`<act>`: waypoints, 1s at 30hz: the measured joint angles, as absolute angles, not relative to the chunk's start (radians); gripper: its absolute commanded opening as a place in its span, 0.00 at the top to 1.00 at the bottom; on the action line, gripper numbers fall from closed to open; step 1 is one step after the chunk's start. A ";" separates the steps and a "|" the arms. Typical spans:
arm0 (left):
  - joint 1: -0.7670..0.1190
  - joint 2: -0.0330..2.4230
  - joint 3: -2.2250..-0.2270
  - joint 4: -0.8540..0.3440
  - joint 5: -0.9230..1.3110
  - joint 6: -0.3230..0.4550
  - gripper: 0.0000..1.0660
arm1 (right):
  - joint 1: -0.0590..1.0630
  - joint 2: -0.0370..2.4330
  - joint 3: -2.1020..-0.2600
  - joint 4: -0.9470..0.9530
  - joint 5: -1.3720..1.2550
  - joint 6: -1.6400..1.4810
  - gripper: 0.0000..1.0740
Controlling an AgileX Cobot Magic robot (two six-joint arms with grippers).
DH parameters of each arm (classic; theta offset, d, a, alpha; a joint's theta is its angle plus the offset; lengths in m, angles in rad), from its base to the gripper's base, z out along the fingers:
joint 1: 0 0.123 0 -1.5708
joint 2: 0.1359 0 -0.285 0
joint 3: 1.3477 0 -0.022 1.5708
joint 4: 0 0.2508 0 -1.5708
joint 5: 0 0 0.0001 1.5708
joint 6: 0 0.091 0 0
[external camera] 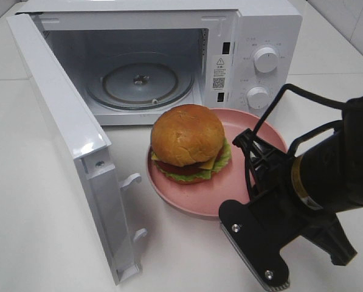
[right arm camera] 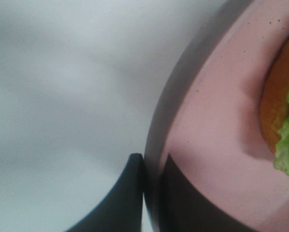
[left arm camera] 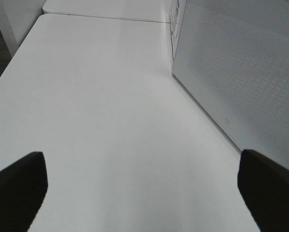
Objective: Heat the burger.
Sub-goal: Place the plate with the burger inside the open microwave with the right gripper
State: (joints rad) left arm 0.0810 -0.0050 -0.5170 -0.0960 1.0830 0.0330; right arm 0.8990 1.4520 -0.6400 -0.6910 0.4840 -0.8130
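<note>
Found the burger (external camera: pixel 188 137) on the pink plate (external camera: pixel 187 196), just ahead of the right gripper (right arm camera: pixel 153 174), itself clamped on the plate's near rim. Judged nothing heated yet: plate not yet inside the open microwave (external camera: pixel 254 36) beyond. Noted the left gripper (left arm camera: pixel 144 188) spread wide and empty, absent from the high view; could not read the dial markings.

A: What's the right gripper (right arm camera: pixel 152 162) got?
B: The rim of the pink plate (right arm camera: pixel 217 121), pinched: one dark finger (right arm camera: pixel 120 208) outside against the edge, the other on the inner face.
A: And the burger (right arm camera: pixel 275 106)?
B: On the plate, about two o'clock from the fingertips, twelve being straight ahead; bun and green lettuce (right arm camera: pixel 288 150) show, the rest out of frame.
A: Beneath?
B: White table (right arm camera: pixel 62 96)
</note>
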 measured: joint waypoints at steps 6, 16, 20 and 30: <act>0.081 -0.005 -0.517 -0.096 1.083 0.033 0.05 | 0.860 1.528 -0.734 -0.694 0.423 -0.845 1.00; 0.081 -0.005 -0.517 -0.096 1.083 0.033 0.05 | 0.835 1.619 -0.828 -0.626 0.416 -0.949 1.00; 0.081 -0.005 -0.517 -0.096 1.083 0.033 0.05 | 0.824 1.658 -0.877 -0.573 0.418 -1.010 1.00; 0.081 -0.005 -0.517 -0.096 1.083 0.033 0.05 | 0.805 1.747 -0.994 -0.528 0.424 -1.040 1.00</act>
State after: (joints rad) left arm 0.0810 -0.0050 -0.5170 -0.0960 1.0830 0.0330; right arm 0.8050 1.7470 -0.9940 -0.5280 0.4240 -1.0400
